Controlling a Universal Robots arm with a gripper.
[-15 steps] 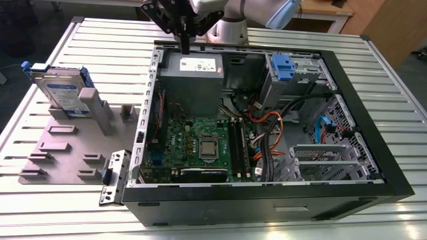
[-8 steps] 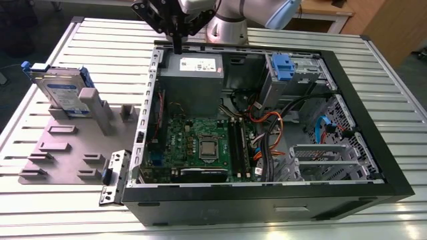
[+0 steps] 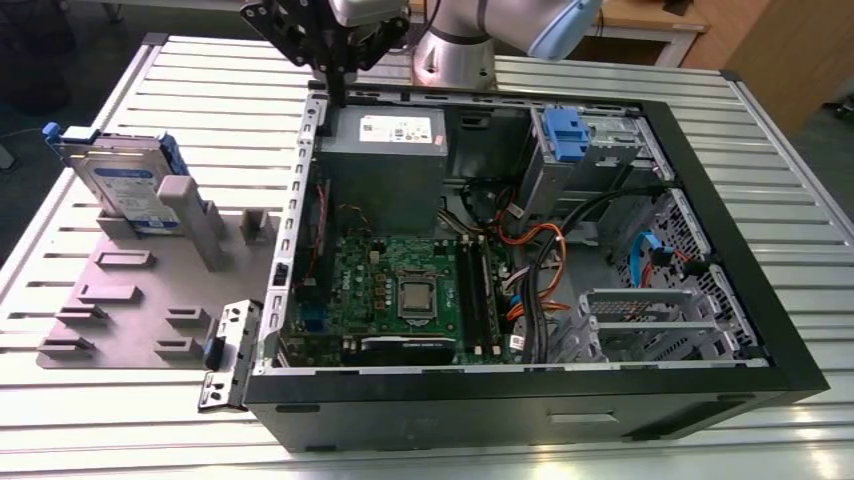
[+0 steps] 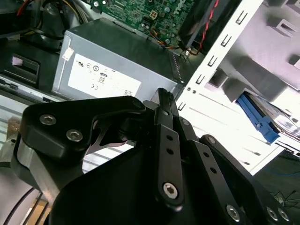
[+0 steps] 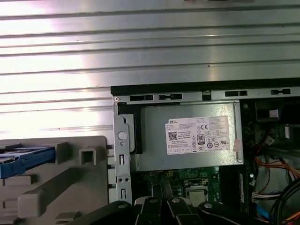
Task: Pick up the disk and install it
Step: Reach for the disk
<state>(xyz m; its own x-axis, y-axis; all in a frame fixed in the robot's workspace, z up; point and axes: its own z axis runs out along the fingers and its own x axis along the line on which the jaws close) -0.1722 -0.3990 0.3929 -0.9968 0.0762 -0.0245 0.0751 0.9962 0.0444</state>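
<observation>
Ribbed metal bench (image 3: 441, 445) underfoot, bearing an open computer case (image 3: 747, 330) and a grey fixture plate (image 3: 120, 300). Standing upright in that plate, at about nine o'clock from the case in the exterior view: the disk (image 3: 124, 185), blue bracket around its edges, untouched. Hovering at the case's eleven o'clock corner, just above the power supply (image 3: 387, 150): the gripper (image 3: 324, 98), closed on nothing to judge by the second wrist view, well apart from the disk. Judged as barely begun: not yet picked up, not yet fitted into the case, so both steps left.
</observation>
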